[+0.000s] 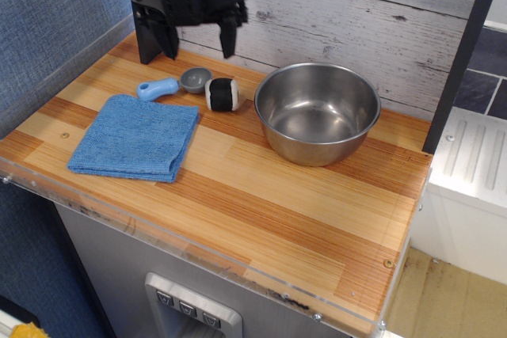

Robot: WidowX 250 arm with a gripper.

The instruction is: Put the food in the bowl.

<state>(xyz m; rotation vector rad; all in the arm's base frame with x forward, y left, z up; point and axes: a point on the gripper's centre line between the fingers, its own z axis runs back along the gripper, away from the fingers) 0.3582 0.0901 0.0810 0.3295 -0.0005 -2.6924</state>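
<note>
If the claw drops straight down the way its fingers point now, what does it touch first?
Probably the grey scoop or the food beside it: the open claw hangs above and slightly behind them, fingers pointing down. With one view, depth is unclear; it could land on bare wooden counter behind them instead.

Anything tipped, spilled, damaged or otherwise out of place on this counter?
Nothing stands out. The black-banded white roll lies beside the blue-handled grey scoop; the shiny steel bowl sits upright and empty; the blue cloth is folded flat; the open black gripper hangs above.
</note>
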